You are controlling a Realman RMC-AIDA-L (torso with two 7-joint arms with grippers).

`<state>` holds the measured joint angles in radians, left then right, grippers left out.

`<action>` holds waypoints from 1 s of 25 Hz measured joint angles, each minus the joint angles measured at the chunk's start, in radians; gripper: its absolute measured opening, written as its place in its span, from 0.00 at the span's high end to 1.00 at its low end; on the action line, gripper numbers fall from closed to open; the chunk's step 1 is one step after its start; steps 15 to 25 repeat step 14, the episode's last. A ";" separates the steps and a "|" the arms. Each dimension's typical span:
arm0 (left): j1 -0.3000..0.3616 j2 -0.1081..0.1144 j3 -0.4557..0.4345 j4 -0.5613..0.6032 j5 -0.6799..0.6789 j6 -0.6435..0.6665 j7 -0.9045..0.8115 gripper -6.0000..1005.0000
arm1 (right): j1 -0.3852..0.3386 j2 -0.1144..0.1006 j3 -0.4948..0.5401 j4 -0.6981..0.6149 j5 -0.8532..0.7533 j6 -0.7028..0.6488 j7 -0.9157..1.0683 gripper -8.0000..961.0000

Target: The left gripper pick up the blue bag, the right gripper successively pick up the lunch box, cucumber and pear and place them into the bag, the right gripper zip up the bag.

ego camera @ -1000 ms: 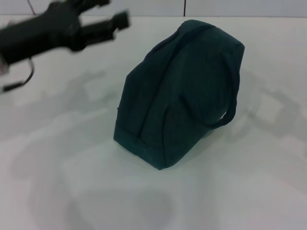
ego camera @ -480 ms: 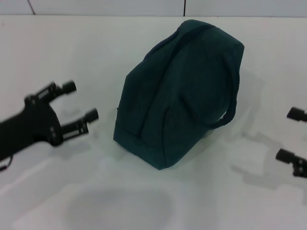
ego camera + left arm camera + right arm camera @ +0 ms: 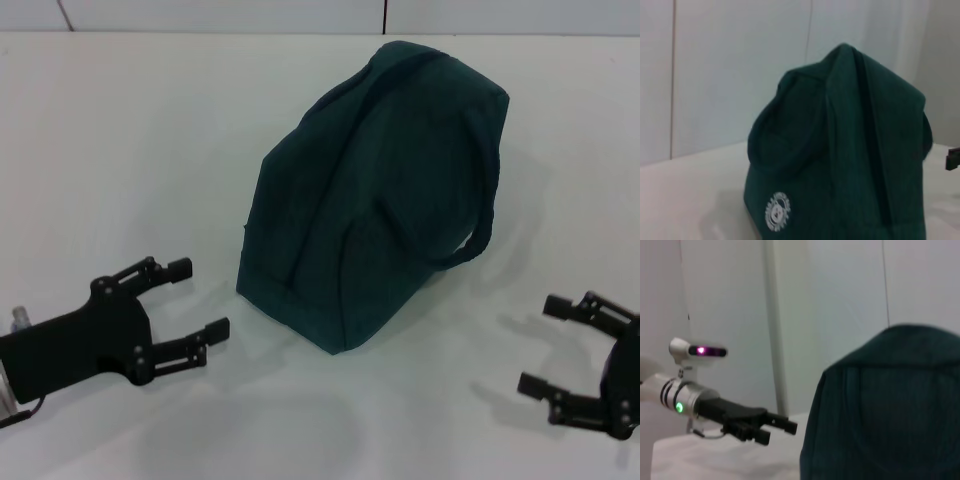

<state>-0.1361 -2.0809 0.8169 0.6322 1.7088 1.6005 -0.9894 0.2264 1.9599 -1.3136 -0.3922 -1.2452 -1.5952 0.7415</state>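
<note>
The blue bag (image 3: 385, 190) stands closed on the white table, with one loop handle hanging on its right side. It also shows in the left wrist view (image 3: 840, 150) with its round white logo (image 3: 777, 212), and in the right wrist view (image 3: 890, 410). My left gripper (image 3: 197, 298) is open and empty, low near the table, left of the bag's front corner. It also shows in the right wrist view (image 3: 780, 432). My right gripper (image 3: 545, 343) is open and empty at the lower right, clear of the bag. The lunch box, cucumber and pear are out of view.
The white table (image 3: 130, 130) spreads all around the bag. A pale wall with vertical seams (image 3: 673, 75) stands behind it. Nothing else lies on the table in view.
My left gripper has come down from the far left to the near left by the bag. My right gripper has come into view at the lower right. The bag has not moved.
</note>
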 joint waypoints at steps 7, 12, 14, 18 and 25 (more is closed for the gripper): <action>0.013 0.000 0.004 -0.001 0.017 0.009 0.000 0.13 | -0.001 0.010 -0.002 0.002 -0.029 0.040 -0.001 0.09; 0.014 -0.001 0.005 -0.001 0.032 0.012 -0.004 0.13 | -0.005 0.012 0.000 0.003 -0.030 0.046 -0.001 0.09; 0.015 -0.002 0.003 -0.002 0.032 0.013 -0.002 0.13 | -0.006 0.014 0.001 0.003 -0.030 0.051 -0.002 0.09; 0.015 -0.002 0.003 -0.002 0.032 0.013 -0.002 0.13 | -0.006 0.014 0.001 0.003 -0.030 0.051 -0.002 0.09; 0.015 -0.002 0.003 -0.002 0.032 0.013 -0.002 0.13 | -0.006 0.014 0.001 0.003 -0.030 0.051 -0.002 0.09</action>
